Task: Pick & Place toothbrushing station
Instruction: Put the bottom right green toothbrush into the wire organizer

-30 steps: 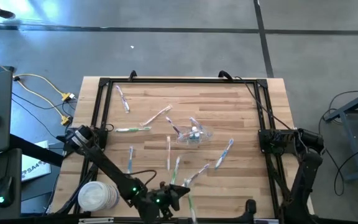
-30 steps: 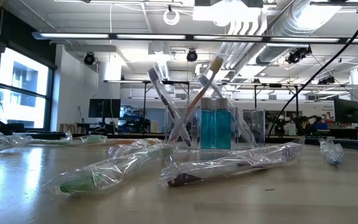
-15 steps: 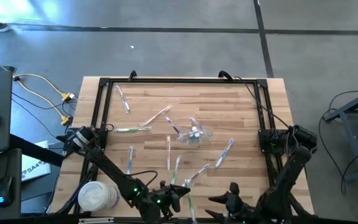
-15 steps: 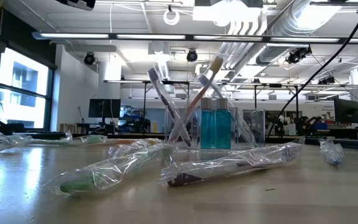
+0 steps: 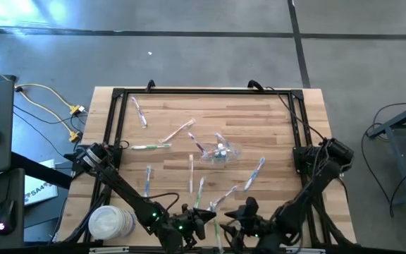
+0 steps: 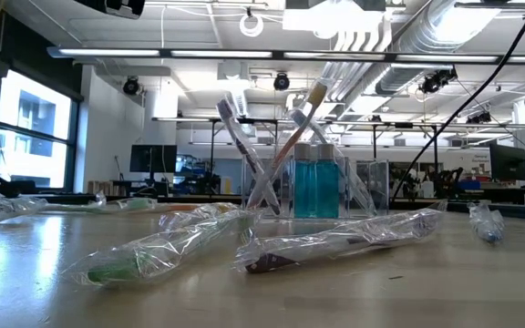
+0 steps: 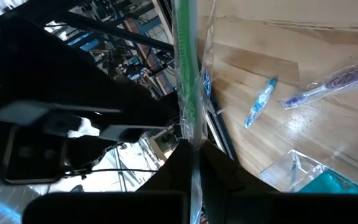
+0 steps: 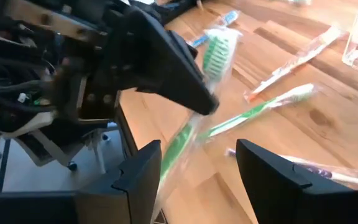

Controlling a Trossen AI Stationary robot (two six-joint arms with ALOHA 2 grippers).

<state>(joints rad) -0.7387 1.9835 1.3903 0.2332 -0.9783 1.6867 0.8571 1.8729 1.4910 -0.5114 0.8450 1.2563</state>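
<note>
Clearly, left hand (image 5: 201, 220) grips one green toothbrush (image 7: 185, 81).

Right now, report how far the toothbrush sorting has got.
Done: the clear plastic container already holds a few upright toothbrushes and blue-filled tubes.
In hand: the left gripper, at the table's near edge, is shut on a green wrapped toothbrush; the right gripper faces it, fingers open.
Left: several wrapped toothbrushes lie scattered on the wooden table.

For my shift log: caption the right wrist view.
Left gripper holds a wrapped green toothbrush; open right gripper close beside.
</note>
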